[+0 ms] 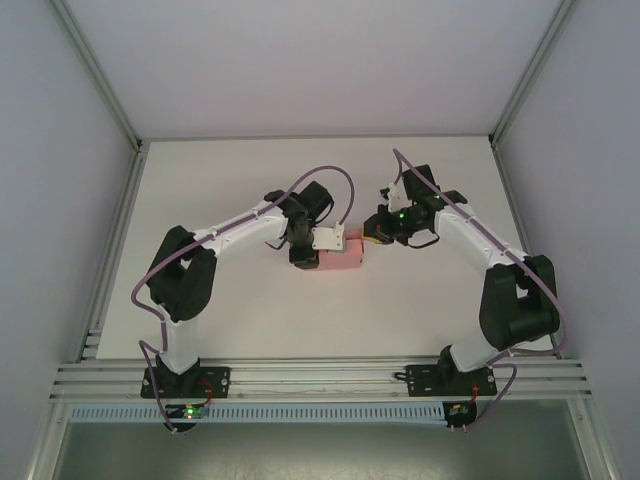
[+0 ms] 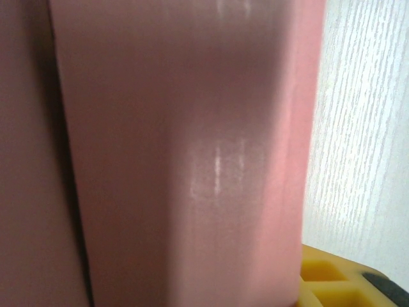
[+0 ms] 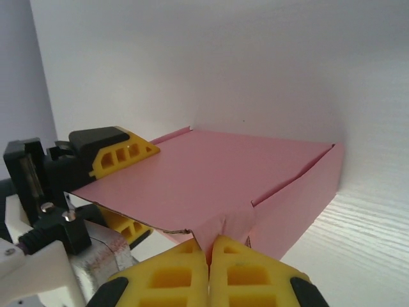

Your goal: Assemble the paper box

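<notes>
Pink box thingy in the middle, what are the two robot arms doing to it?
They are putting together a paper box on the white table. It already looks box-shaped, with its lid lying over the top. The left gripper has one finger above the lid's edge and one below. The right gripper is pinching a small corner flap, fingers shut on the card.

paper box (image 2: 185,153) blurred (too close), edges cropped

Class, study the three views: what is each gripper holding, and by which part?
Both hold the paper box. The right gripper pinches a small flap at its near corner; the left gripper clamps the top panel's edge, one jaw above, one below.
</notes>
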`<control>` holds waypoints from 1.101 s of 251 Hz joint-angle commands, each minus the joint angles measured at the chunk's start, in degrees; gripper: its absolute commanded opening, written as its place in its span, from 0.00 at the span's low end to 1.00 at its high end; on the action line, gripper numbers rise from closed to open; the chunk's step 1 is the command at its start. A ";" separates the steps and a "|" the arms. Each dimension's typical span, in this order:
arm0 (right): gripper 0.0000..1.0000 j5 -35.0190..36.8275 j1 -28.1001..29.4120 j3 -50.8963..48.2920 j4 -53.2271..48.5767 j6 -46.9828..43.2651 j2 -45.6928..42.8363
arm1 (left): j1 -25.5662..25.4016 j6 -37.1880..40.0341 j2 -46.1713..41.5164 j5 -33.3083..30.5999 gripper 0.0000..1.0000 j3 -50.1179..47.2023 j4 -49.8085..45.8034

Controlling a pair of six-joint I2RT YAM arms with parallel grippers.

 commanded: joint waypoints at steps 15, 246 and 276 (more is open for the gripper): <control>0.02 -7.79 1.16 5.72 1.05 -0.05 -0.70 | -0.80 2.06 4.73 -2.45 0.44 -0.30 -5.24; 0.00 18.42 13.11 -24.14 26.10 -24.81 -13.61 | 0.21 -1.71 7.15 1.27 0.43 4.77 -8.17; 0.00 19.82 14.22 -26.56 29.54 -22.10 -15.33 | 0.23 -2.44 7.16 1.37 0.44 5.19 -8.21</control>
